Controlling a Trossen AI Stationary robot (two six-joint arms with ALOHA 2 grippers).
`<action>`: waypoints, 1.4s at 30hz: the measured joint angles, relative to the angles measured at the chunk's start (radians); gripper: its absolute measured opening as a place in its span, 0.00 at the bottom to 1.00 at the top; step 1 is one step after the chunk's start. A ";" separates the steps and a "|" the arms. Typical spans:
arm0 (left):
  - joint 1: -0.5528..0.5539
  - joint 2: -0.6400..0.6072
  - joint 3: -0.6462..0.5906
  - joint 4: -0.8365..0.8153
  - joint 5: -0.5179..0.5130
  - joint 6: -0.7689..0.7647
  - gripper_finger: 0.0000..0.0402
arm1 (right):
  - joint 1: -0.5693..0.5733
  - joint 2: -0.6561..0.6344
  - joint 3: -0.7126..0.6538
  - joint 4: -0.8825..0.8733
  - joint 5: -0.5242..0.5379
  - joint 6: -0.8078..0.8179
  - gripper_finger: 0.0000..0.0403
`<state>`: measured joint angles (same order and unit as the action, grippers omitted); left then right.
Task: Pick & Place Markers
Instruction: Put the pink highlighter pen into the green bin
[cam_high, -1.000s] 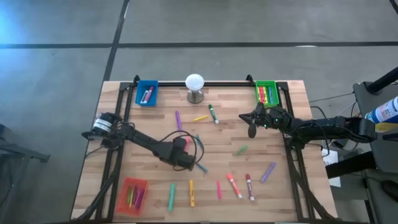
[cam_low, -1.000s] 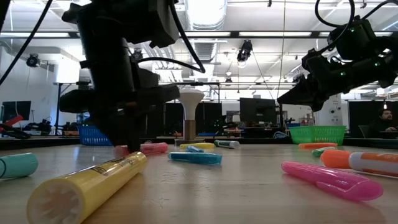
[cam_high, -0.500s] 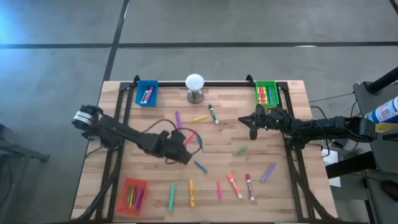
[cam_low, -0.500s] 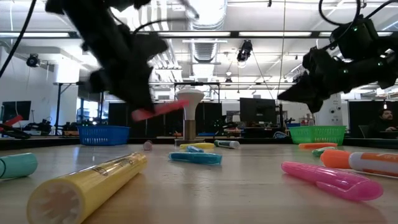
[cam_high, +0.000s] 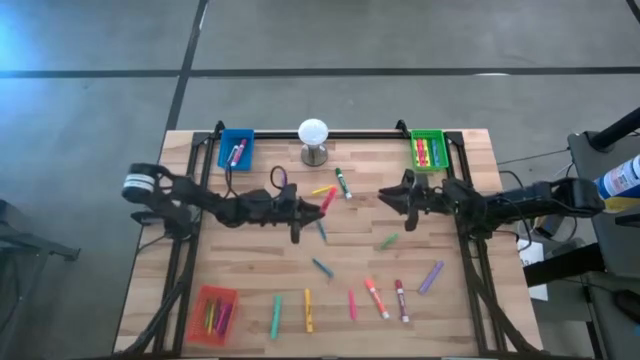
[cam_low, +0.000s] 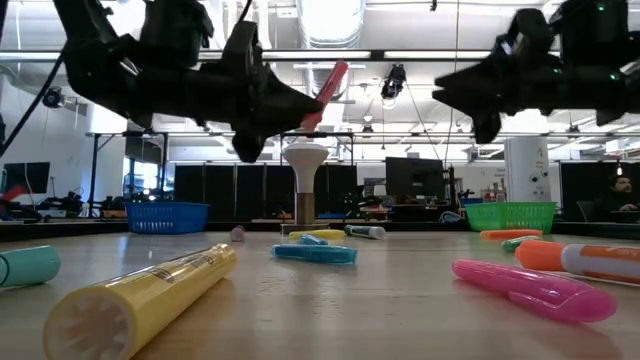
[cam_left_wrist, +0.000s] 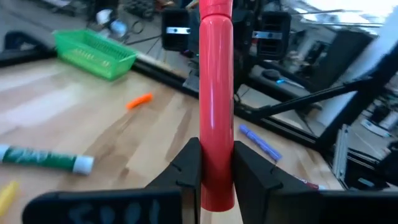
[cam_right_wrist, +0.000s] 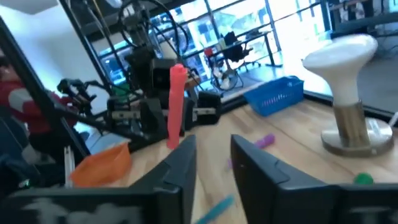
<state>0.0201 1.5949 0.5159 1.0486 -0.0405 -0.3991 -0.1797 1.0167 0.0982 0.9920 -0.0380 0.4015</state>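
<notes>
My left gripper (cam_high: 303, 214) hangs over the table's middle, shut on a pinkish-red marker (cam_high: 327, 199) that is well clear of the wood (cam_low: 327, 85). My right gripper (cam_high: 386, 196) hovers at the right, facing the left one, open with nothing between its fingers (cam_right_wrist: 213, 163). Several more markers lie flat on the table, among them a green-and-white one (cam_high: 343, 183), a teal one (cam_high: 322, 268) and a purple one (cam_high: 431, 276). My left gripper pinches the marker's lower end (cam_left_wrist: 216, 163) between its two fingers (cam_left_wrist: 185, 169). The fingers come level from the table's left and lie across the marker. The marker is lifted clear and slants upward past the fingertips, its free end (cam_low: 338, 68) highest.
A blue tray (cam_high: 236, 150) and a green tray (cam_high: 429, 150) stand at the far edge, with a white ball on a metal stand (cam_high: 314, 140) between them. A red tray (cam_high: 213, 313) sits near left. Large yellow (cam_low: 140, 295) and pink (cam_low: 535, 290) markers lie near the front edge.
My left gripper has risen from the table with the pinkish-red marker and gone toward the far edge, tipping from pointing down to level. The marker, which lay on the wood, now slants up in the air. My right gripper has risen a little and tipped up to level.
</notes>
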 joint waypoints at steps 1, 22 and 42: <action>0.013 0.008 0.004 0.010 0.028 0.017 0.15 | 0.006 0.015 0.017 0.003 0.010 0.001 0.28; 0.076 0.053 0.103 0.045 0.172 0.140 0.15 | 0.066 0.485 0.432 0.083 -0.019 0.036 0.47; 0.083 0.052 0.122 0.028 0.205 0.111 0.16 | 0.079 0.541 0.488 0.128 -0.066 0.035 0.22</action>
<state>0.1028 1.6470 0.6382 1.0766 0.1646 -0.2879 -0.1009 1.5578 0.5862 1.1196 -0.1045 0.4367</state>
